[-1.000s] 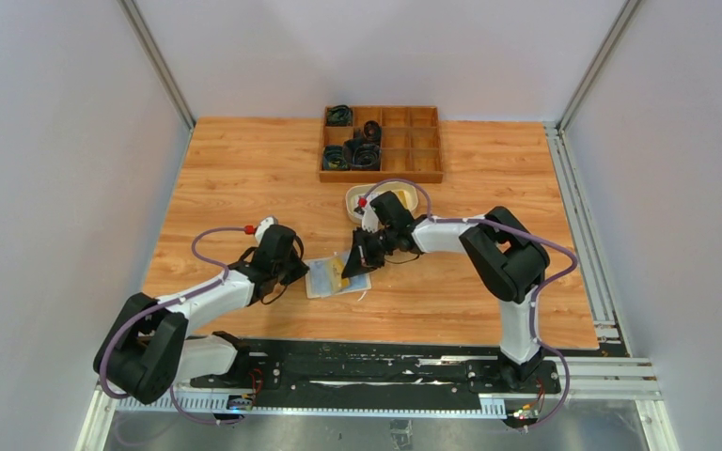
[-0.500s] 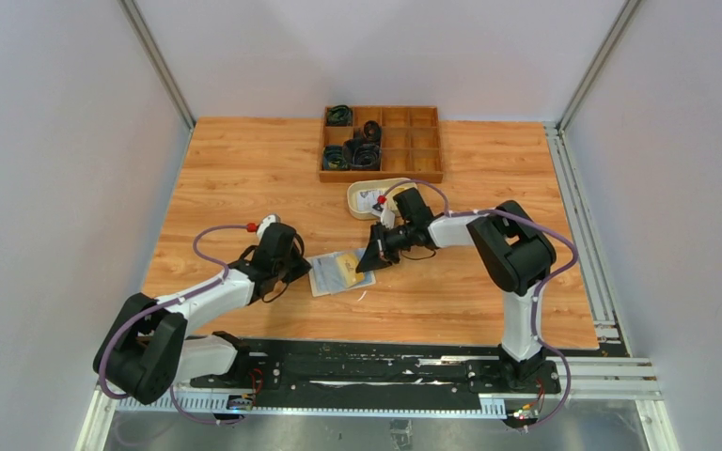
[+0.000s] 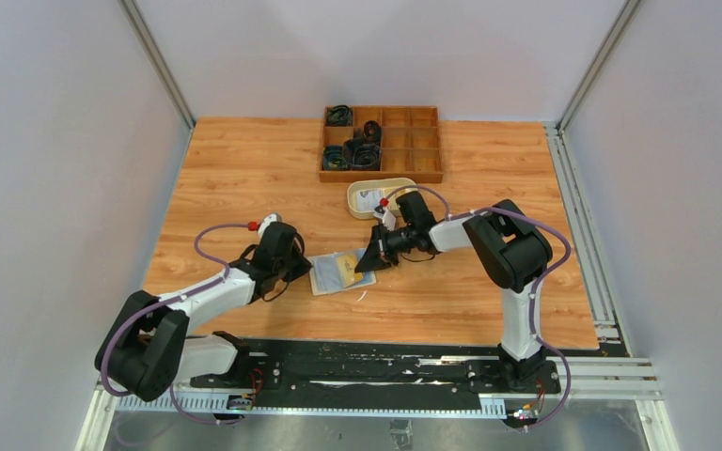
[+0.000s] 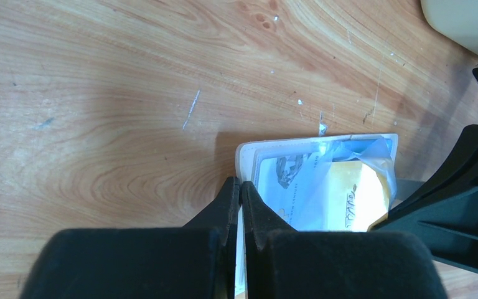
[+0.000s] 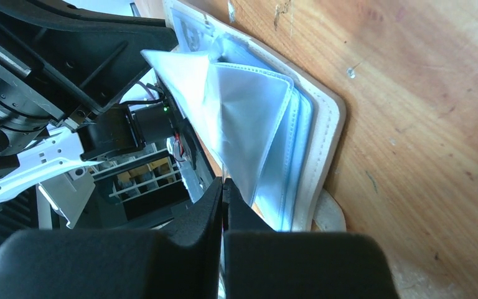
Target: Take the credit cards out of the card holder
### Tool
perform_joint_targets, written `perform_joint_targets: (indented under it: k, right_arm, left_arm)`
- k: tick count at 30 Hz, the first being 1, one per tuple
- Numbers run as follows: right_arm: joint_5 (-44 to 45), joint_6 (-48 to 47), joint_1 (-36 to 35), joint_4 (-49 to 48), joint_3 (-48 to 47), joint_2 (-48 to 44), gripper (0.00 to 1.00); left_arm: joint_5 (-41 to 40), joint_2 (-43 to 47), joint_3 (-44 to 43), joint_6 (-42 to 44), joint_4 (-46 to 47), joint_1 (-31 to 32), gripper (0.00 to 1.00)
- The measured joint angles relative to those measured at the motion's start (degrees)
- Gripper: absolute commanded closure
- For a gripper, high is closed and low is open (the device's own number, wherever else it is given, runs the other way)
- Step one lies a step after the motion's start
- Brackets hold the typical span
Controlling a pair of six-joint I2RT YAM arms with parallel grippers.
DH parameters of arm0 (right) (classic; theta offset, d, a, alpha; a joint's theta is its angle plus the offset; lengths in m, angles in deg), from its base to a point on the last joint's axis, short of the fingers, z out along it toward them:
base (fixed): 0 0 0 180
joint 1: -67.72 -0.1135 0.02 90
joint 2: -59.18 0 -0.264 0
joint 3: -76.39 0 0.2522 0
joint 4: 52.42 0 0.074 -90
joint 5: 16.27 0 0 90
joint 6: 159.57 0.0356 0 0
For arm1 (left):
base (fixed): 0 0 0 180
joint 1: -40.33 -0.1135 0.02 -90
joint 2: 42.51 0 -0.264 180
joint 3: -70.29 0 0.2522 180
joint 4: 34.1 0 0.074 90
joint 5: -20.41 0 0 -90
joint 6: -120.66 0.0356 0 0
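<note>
**Holder pinned open, one sheet pinched for the pull**

The card holder [image 3: 341,272] lies opened flat on the worktop [image 3: 244,169], between the two arms. The left hand [image 4: 239,187] has its fingers closed tight on the holder's left edge. That grip looks meant to anchor the holder so it cannot slide when something is drawn out of it.

The right hand [image 5: 223,185] comes in low from the opposite side, fingers together on a pale sheet [image 5: 249,118] that tents up from the pockets. Whether that sheet is one of the credit cards [image 4: 286,193] or a clear pocket sleeve is hard to tell from the right wrist view. A yellow card [image 4: 355,199] shows beside the blue-grey ones.

The cream dish [image 3: 350,199] sits just behind the right hand, probably the drop spot. The pull looks ready to start.
</note>
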Motion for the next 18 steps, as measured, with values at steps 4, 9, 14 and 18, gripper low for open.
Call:
perform_joint_targets:
  k: [4, 9, 14, 18]
  right_arm:
    - [0.11, 0.37, 0.02, -0.39, 0.02, 0.02, 1.0]
    - [0.28, 0.61, -0.04, -1.42, 0.42, 0.02, 1.0]
    - [-0.44, 4.15, -0.15, -6.64, 1.6, -0.02, 1.0]
    - [-0.9, 9.07, -0.15, -12.68, 2.67, -0.13, 1.0]
  left_arm:
    - [1.2, -1.07, 0.37, -0.13, 2.4, -0.11, 1.0]
    - [2.4, -1.14, 1.27, -0.52, 4.5, -0.28, 1.0]
    - [2.56, -1.09, 1.29, -0.48, 4.9, -0.48, 1.0]
    - [2.38, -0.61, 1.29, -0.44, 4.87, -0.66, 1.0]
